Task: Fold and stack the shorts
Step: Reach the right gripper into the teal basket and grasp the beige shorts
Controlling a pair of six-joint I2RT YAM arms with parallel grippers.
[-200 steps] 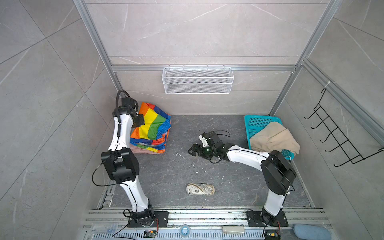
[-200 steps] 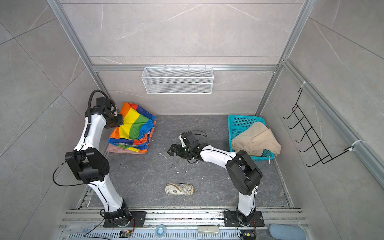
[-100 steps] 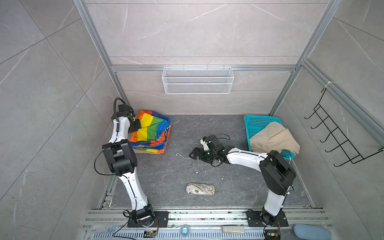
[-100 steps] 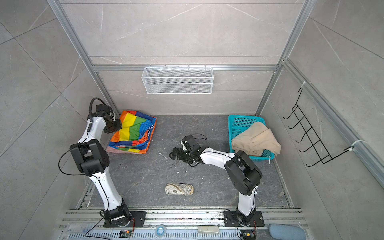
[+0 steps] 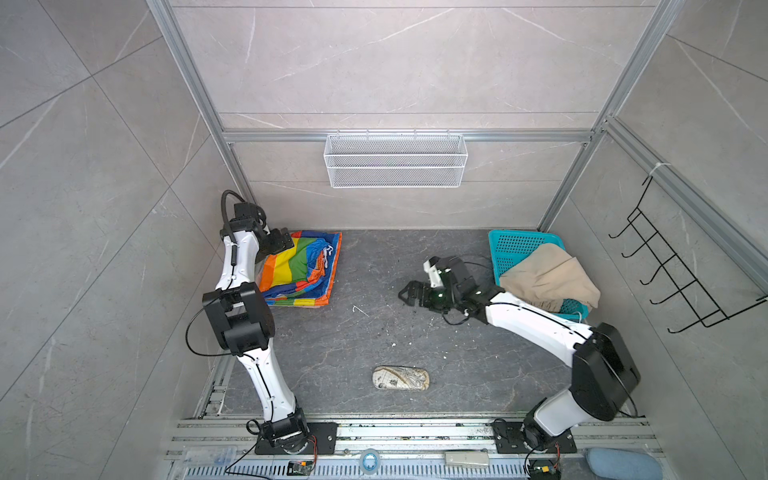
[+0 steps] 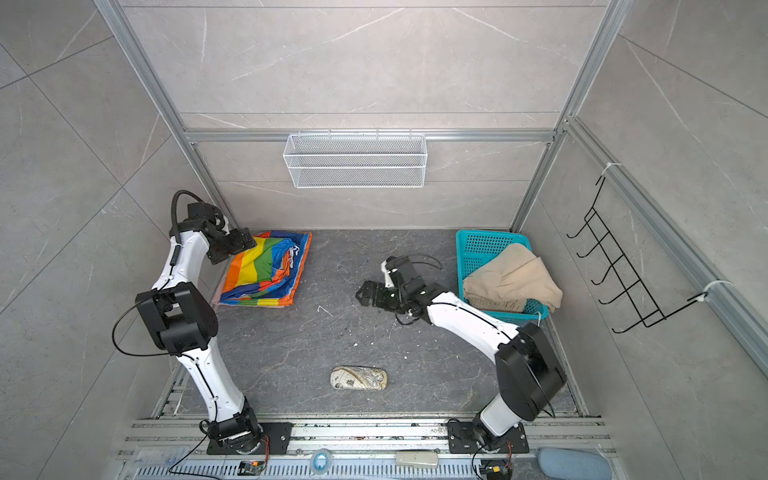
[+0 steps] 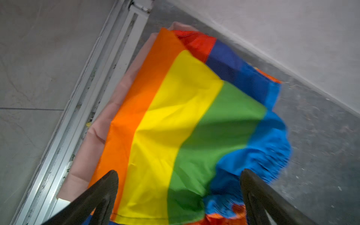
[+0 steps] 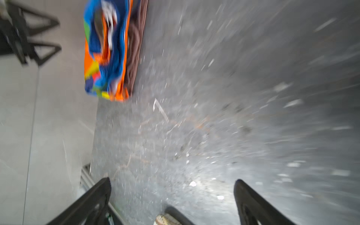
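Lying folded well apart from the teal basket [image 5: 515, 243], the rainbow-striped shorts [image 5: 299, 270] are resting on the pink shorts [image 7: 109, 109], seemingly two of three done, while the beige shorts [image 5: 548, 278] are draping unfolded over that basket, and the left gripper [image 7: 179, 172] and right gripper [image 8: 172, 180] are both hanging open and empty.

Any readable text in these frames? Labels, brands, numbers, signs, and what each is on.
No text can be read in any view.
patterned pouch: dark print, too small to tell if any of it is lettering.
rainbow-striped shorts: white marks near the waist, too small in both top views, blurred in the right wrist view.
white box at the front: no legible label.
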